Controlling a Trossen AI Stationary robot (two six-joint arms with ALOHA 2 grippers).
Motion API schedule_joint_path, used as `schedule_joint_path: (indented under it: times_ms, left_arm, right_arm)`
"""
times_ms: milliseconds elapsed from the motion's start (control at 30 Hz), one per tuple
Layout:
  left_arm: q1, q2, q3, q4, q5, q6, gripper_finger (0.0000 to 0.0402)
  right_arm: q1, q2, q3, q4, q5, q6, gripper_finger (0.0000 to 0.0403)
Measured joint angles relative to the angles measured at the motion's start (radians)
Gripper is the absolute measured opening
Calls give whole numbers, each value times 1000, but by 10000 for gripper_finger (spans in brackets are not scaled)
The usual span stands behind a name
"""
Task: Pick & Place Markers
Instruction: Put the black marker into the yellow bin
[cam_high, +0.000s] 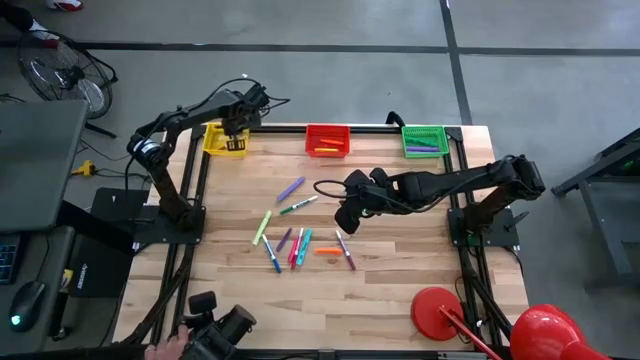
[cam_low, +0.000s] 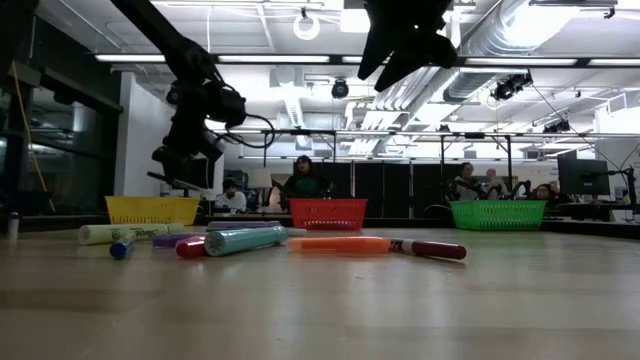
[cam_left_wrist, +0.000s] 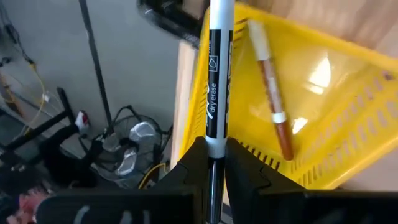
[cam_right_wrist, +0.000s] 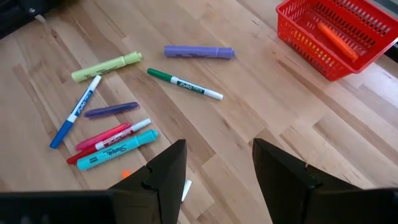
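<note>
Above the yellow basket, at the table's far left corner, we find the left gripper closed on a black-and-white dry-erase marker. That marker's long axis runs straight out from the fingertips and over the basket's rim; a brown-and-white marker already lies inside. We judge that the coming release depends on this relation: the held marker sits above the basket's edge, not clearly over its middle.

Nearer the loose markers at the table's centre, the right gripper hovers with fingers well apart and holds nothing. A green marker and a purple marker lie ahead of it, to the left of the red basket. The right arm is the nearer one.
</note>
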Motion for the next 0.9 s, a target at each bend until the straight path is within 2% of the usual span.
schedule_joint_path:
  times_ms: [300,567,700,900]
  left_arm:
    - [5,0,12,-41,-44,-21,25]
    - [41,0,12,19,-69,-20,25]
    - [47,7,12,66,-139,-31,25]
    - [44,8,51,32,-77,-39,25]
  right_arm:
    - [0,0,0,0,0,-31,173]
    - [0,0,0,-1,-10,-53,173]
    - [0,0,0,-2,-27,-53,173]
    - [0,0,0,-4,-20,-53,173]
